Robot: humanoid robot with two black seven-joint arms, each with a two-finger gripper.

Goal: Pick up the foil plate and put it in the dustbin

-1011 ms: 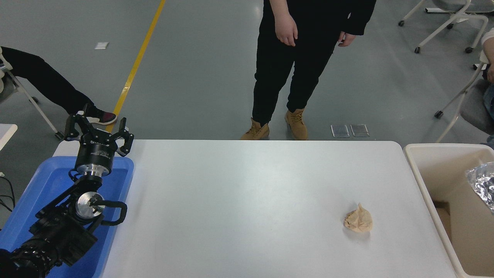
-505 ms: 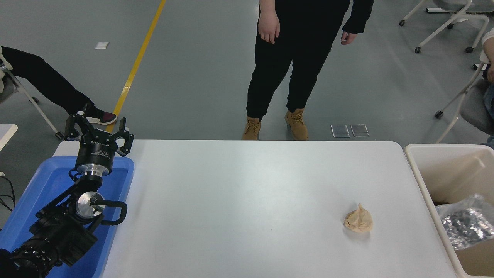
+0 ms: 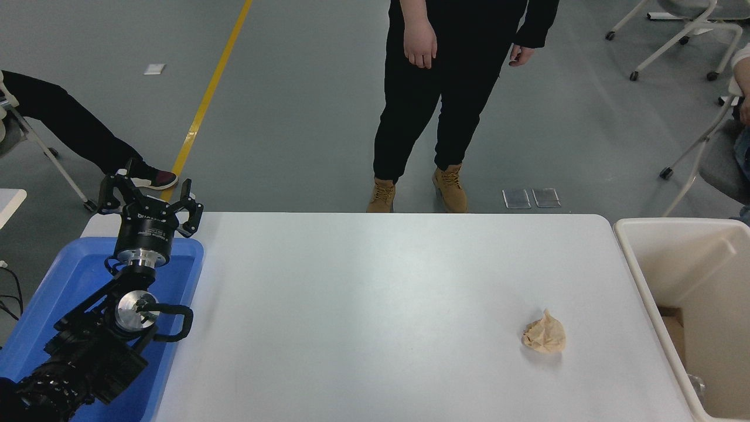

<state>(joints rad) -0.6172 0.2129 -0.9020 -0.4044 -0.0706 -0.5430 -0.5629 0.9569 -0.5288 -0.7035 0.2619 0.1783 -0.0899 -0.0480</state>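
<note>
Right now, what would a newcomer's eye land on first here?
Probably the black left arm at lower left, its gripper held with jaws open over the blue tray. Next, the lone tan paper wad on the white table, toward its right side. Then the person in black standing at the far edge, and the beige dustbin at the right; the foil plate cannot be clearly made out.

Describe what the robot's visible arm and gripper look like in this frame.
Only the left arm shows: black, jointed, with a silver round joint cap and a looping black cable. Its left gripper has black linkage fingers on a black cylindrical body with pale lettering and a silver collar ring.
</note>
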